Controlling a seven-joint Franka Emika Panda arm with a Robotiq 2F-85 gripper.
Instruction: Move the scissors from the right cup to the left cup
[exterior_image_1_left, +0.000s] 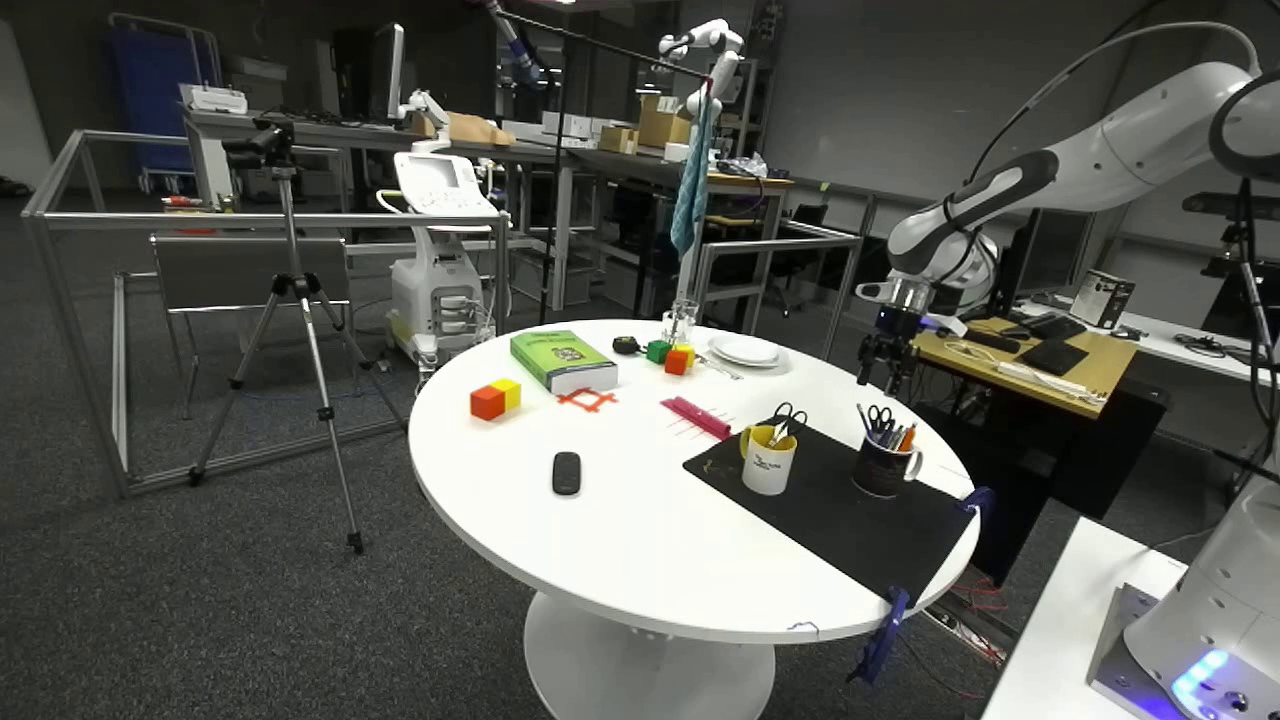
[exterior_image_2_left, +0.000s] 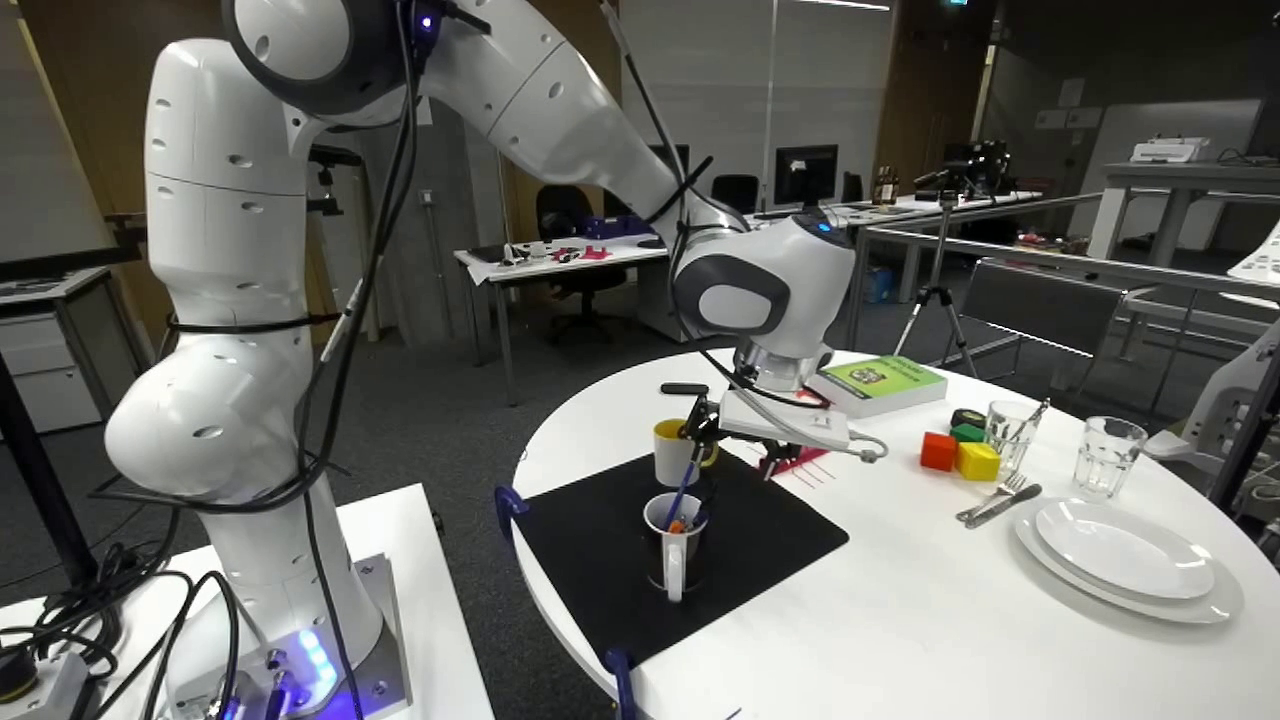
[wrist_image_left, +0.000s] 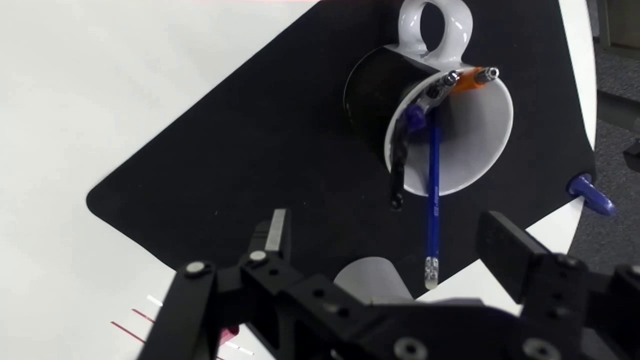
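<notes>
Some scissors — black-handled, pale-bladed

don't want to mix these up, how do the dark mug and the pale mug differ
Outside, the dark mug is near-black; the pale mug is white. The dark mug's handle and inside are white; the pale mug's are yellow. The dark mug holds pens and a blue pencil, among other things; in the pale mug only scissors can be made out. Both stand upright on the black mat and look similar in size.
</notes>
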